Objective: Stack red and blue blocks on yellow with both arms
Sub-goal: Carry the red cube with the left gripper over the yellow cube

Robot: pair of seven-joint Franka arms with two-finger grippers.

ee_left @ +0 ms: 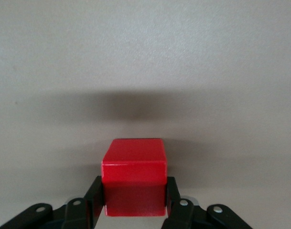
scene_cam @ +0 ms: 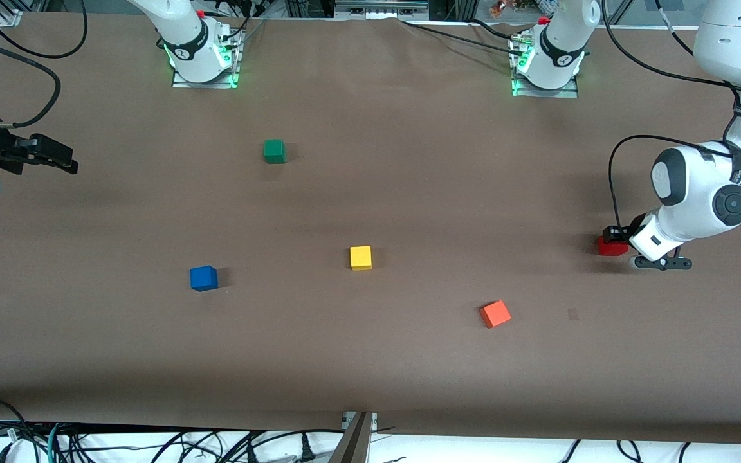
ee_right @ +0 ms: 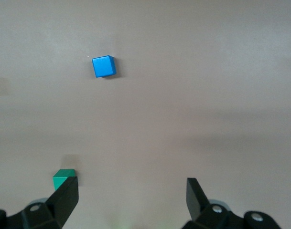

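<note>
The red block (scene_cam: 610, 247) is held just off the table toward the left arm's end. My left gripper (scene_cam: 615, 236) is down at it, and in the left wrist view the gripper (ee_left: 134, 181) has its fingers (ee_left: 95, 195) pressed on both sides of the red block (ee_left: 134, 164). The blue block (scene_cam: 204, 278) lies toward the right arm's end and also shows in the right wrist view (ee_right: 103, 66). The yellow cube (scene_cam: 361, 257) sits mid-table. My right gripper (scene_cam: 62, 159) hangs open and empty at the right arm's end of the table (ee_right: 132, 184).
A green cube (scene_cam: 274, 150) lies nearer the robot bases and shows in the right wrist view (ee_right: 62, 177). An orange cube (scene_cam: 495, 314) lies nearer the front camera than the yellow cube. Cables trail along the table edges.
</note>
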